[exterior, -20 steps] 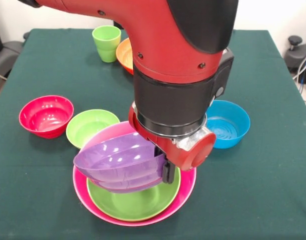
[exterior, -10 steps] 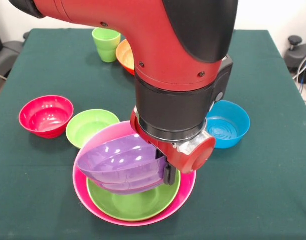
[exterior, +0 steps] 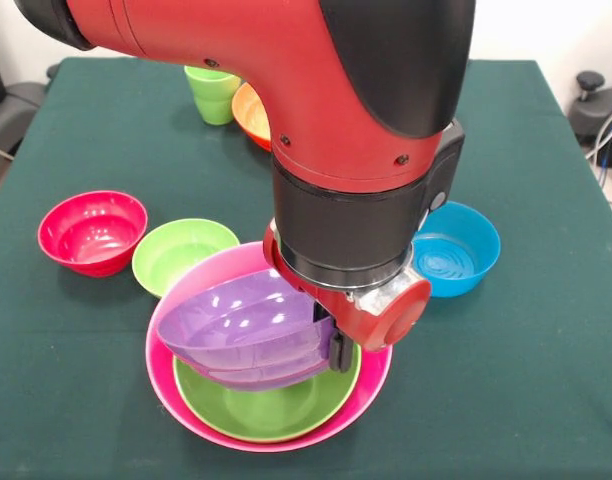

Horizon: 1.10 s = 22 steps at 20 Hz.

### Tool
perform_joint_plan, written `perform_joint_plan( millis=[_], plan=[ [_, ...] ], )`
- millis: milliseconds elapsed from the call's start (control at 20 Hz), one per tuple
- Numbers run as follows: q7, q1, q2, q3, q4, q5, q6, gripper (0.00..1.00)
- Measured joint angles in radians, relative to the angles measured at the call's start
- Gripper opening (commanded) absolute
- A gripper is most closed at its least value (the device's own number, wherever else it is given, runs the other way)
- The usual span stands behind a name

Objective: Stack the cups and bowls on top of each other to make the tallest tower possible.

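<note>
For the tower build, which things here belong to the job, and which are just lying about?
Belonging to the job:
pink bowl
large lime green bowl nested in it
purple bowl, tilted above them at the gripper
red bowl
small lime green bowl
blue bowl
orange bowl
light green cup

Lying about:
nothing on the table

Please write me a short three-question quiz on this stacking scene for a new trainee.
1. True or false: the purple bowl sits level in the large lime green bowl.
2. Which bowl lies outermost in the stack?
3. How many small bowls stand apart from the stack?

Key:
1. False; it is tilted, its right rim at the hand.
2. The pink bowl.
3. Four: red, small lime green, blue, orange.
</note>
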Motion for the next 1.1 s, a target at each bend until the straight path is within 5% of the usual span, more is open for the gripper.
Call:
perform_joint_plan(
  millis=[550, 600, 1100],
  plan=[
    [0.000, -0.001, 0.004, -0.024, 0.000, 0.033, 0.000, 0.00],
    [0.000, 0.000, 0.004, -0.027, 0.000, 0.038, 0.000, 1.00],
    [0.000, 0.000, 0.004, -0.030, 0.000, 0.038, 0.000, 1.00]
  ],
)
